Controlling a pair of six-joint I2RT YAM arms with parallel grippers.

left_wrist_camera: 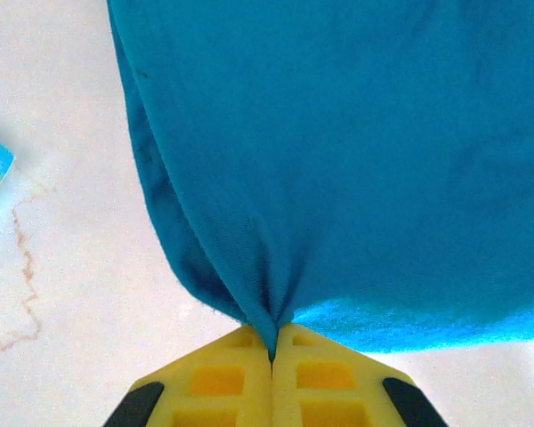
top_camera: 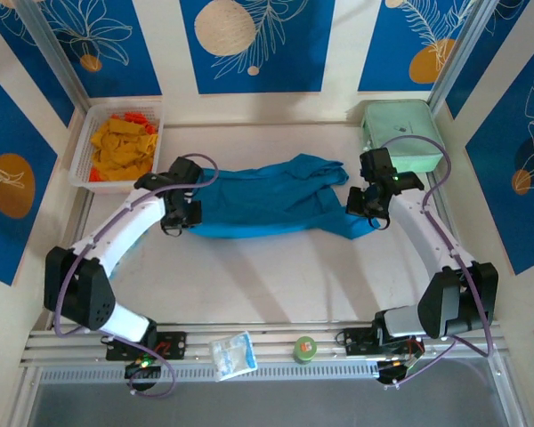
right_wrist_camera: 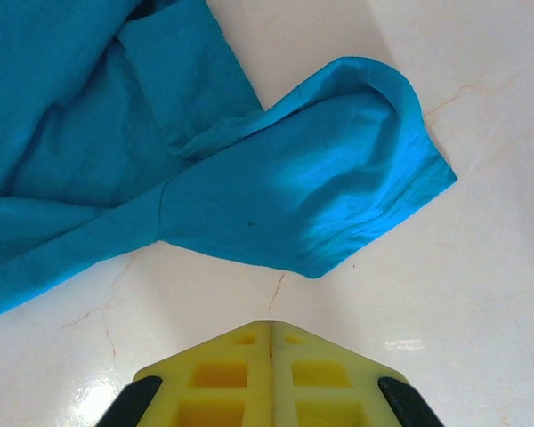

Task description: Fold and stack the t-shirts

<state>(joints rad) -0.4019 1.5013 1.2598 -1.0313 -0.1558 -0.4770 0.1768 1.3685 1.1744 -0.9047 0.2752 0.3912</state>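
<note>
The teal t-shirt (top_camera: 267,200) lies stretched across the middle of the table (top_camera: 276,294), flat toward the left and bunched into ridges toward the right. The left gripper (left_wrist_camera: 272,349) is clenched on a narrow gathered pleat at the shirt's near-left edge, with cloth fanning out from the pinch. The right gripper (right_wrist_camera: 271,329) has its jaws pressed together with nothing between them and sits just short of the curled sleeve (right_wrist_camera: 320,205), apart from it. Hazard 1: the left grip appears to hold only a small fold, so a brisk pull could slip the cloth free, or lift one layer and leave the other behind. Hazard 2: if only the left arm moves, the unheld right end would likely drag and bunch further, and those creases would be set into any fold. Hazard 3: if the right jaws descend while closed, they would push the sleeve away rather than take it, so they must part first. Hazard 4: the mint-green case (top_camera: 400,133) stands near the right end, and a wide sweep there could catch cloth against it.
</note>
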